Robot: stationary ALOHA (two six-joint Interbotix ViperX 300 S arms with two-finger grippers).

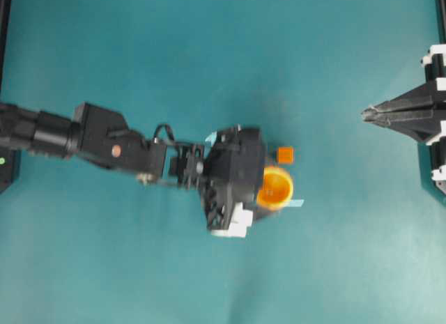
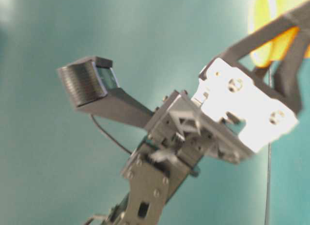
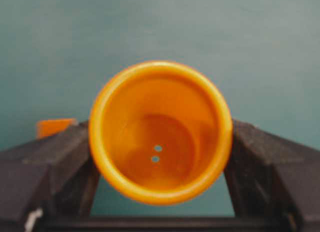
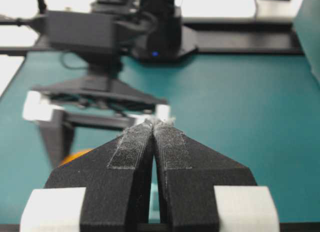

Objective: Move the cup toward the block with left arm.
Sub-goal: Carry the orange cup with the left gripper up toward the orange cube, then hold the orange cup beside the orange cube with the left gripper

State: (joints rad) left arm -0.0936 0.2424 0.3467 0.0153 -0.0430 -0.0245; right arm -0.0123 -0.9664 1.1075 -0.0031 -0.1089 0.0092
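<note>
cups: 1 cup [image 1: 274,188] | blocks: 1 block [image 1: 285,155] | robot arms: 2 | tape strips: 2

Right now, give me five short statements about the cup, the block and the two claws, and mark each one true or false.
1. The cup sits between the fingers of the left claw. True.
2. The block lies inside the cup. False: it sits on the table just outside the cup, close to its rim.
3. The right claw is shut and holds nothing. True.
4. The cup is filled with liquid. False: it is empty, and two small holes show in its bottom.
5. The right claw is touching the cup. False: it stays at the far right edge of the overhead view, well apart from cup and block.
</note>
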